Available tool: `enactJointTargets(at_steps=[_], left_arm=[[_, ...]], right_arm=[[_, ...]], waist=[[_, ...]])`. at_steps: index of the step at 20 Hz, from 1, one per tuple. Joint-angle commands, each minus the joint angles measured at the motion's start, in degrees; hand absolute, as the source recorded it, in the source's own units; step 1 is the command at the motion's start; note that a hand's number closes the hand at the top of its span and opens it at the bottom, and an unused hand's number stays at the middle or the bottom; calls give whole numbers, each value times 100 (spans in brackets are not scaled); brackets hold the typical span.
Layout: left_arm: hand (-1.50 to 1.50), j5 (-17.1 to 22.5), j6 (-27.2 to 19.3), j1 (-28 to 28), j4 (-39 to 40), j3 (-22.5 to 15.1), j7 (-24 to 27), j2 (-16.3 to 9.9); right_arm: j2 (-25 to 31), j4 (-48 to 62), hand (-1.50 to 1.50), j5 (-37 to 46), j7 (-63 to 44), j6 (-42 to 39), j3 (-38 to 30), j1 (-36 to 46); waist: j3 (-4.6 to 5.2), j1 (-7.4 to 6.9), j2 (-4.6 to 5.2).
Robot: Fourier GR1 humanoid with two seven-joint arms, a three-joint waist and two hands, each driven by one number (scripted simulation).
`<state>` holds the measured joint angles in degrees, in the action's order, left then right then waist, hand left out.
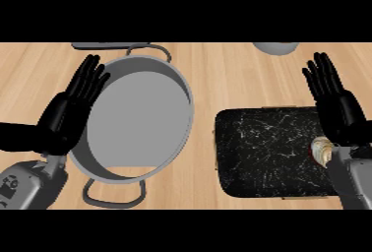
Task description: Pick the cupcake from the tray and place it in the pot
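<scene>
Pale wooden counter [240,74] fills my view, and I work from its near edge outward. Nearest to me on the right, my right forearm comes up over the black marbled tray [269,152], and just beside the wrist, at the tray's right side, I can make out about half of the cupcake [320,147]; the rest of it is hidden behind the arm. My right hand [338,110] is above it with fingers straight and pointing away from me, holding nothing.

On the left, my left hand [69,115] is likewise flat and empty, fingers up, resting at the left rim of the grey pot [181,106]. That pot sits to the left of the tray, a strip of bare wood between them, its near handle pointing toward me and its inside showing nothing.

Farther off, a grey rounded object [276,47] is cut by the top edge, and a dark flat thing [109,45] lies beyond the pot; I cannot tell what either is.

I judge the pick has not begun. Next I would need to draw the right hand back and down so its fingers can curl round the cupcake, since right now they lie past it.
</scene>
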<state>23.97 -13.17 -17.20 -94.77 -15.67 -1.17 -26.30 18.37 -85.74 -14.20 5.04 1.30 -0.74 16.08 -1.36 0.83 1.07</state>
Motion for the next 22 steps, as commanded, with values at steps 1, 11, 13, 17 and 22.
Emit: enactJointTargets(at_steps=[1, 11, 13, 17, 22], left_arm=[[0, -342, -96, 243, 233, 33, -45, -142], [0, -747, -671, 1749, 1084, 463, -274, -924], [0, -780, -593, 2006, 944, 556, -85, -1023], [0, -944, -592, 1868, 817, 572, -397, -819], [0, -1085, -552, 1883, 883, 510, -238, -730]], right_arm=[[179, -40, 150, -149, -327, 34, -303, -474], [1863, 191, -150, 2125, 898, 1708, -1328, -2460], [1581, -163, -150, 1678, 1472, 1625, -1703, -3158], [1258, -1511, -150, 1801, 977, 1450, -1618, -4056], [2327, -2049, -150, 1776, -526, 471, -1777, -4096]], waist=[[135, -28, -113], [140, 185, -171], [135, 130, -171], [140, 0, -126], [147, -48, -112]])
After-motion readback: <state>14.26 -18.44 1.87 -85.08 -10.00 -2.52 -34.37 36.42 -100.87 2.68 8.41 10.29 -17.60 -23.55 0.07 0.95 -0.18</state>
